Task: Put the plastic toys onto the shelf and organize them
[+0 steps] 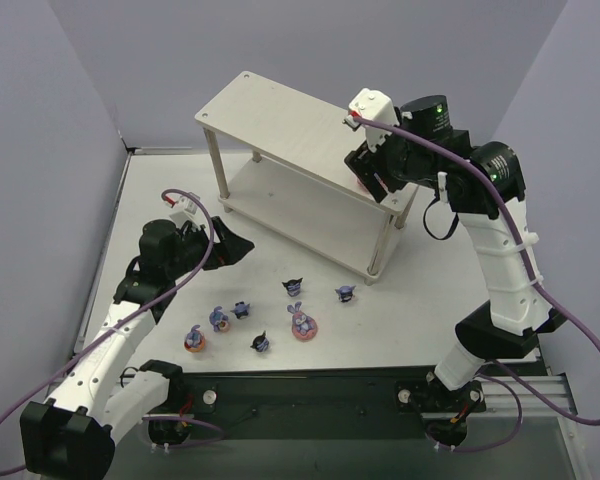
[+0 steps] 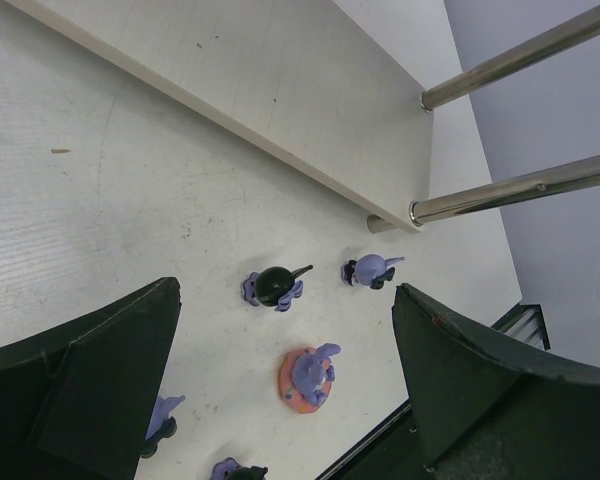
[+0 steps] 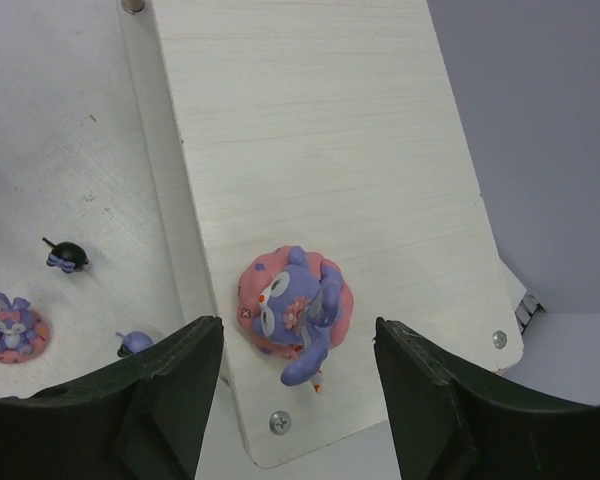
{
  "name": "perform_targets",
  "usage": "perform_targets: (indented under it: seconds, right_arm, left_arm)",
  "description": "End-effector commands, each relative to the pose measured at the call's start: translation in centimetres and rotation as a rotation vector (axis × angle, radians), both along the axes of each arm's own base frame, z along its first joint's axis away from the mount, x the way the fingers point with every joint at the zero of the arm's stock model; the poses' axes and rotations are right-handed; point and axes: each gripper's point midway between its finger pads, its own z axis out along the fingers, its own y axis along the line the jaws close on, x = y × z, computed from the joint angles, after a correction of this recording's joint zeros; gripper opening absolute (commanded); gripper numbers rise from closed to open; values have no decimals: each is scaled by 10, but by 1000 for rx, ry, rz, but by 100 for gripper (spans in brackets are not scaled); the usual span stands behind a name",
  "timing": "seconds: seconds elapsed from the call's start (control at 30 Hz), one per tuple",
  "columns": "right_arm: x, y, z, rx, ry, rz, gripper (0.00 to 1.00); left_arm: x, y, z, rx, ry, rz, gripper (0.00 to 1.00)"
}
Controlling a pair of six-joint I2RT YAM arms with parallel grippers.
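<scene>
Plastic toys (image 1: 302, 325) in the top view are mostly on the table (image 1: 170, 180): seven in a loose group before the shelf (image 1: 310, 215), between the two arms. They stand on their bases, but are too small here to tell which way each one faces. The right gripper (image 1: 365, 170) is over the right end of the upper board (image 1: 280, 125). The left gripper (image 1: 240, 245) hangs well above the table, left of the shelf.

In the left wrist view its fingers stand wide apart with nothing between them. Below is a rabbit on an orange base (image 2: 307, 377), its ears pointing up-right toward the shelf legs (image 2: 520, 185). A dark figure (image 2: 273, 287) has its thin tip turned to the right.

In the right wrist view a rabbit on a pink base (image 3: 295, 300) is on the upper board near its end. The right fingers are apart on each side and do not touch it. Its long axis runs toward the end edge; whether it stands or leans I cannot tell.

I judge these toys to be hard, light and smooth, so they tip or slip easily. The better hold is probably across the round base or low on the body, not the ears.
</scene>
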Motion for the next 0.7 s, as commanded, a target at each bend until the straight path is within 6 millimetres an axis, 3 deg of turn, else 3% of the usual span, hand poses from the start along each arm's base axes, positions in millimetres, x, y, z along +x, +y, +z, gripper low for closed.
perform_targets:
  seconds: [0.0,0.07,0.1,0.13,0.3,0.43,0.47,0.63,0.67]
  right_arm:
    - [-1,-21,39,73,-134,-108,63]
    - [-5,-28,59,148,-194,-151,63]
    - [-4,-28,54,166,-186,-171,63]
    - [-11,-33,70,231,-228,-190,63]
    - [-40,-30,59,489,-121,-257,61]
    - [-70,-36,34,611,-12,-312,61]
    - [-72,-35,16,599,35,-327,61]
    - [-104,-40,-27,612,184,-360,60]
    - [-108,-39,-48,584,232,-366,60]
  left_arm:
    - [4,-1,26,-26,-85,-8,97]
    - [6,-1,37,-27,-115,-8,97]
    - [7,-1,41,-28,-124,-9,97]
    - [8,-2,52,-31,-148,-11,97]
    - [4,-8,80,-29,-208,-66,97]
    - [-3,-12,88,-24,-237,-112,97]
    - [-5,-13,85,-15,-227,-118,97]
    - [-13,-16,72,18,-173,-112,97]
    - [-17,-19,64,32,-143,-113,97]
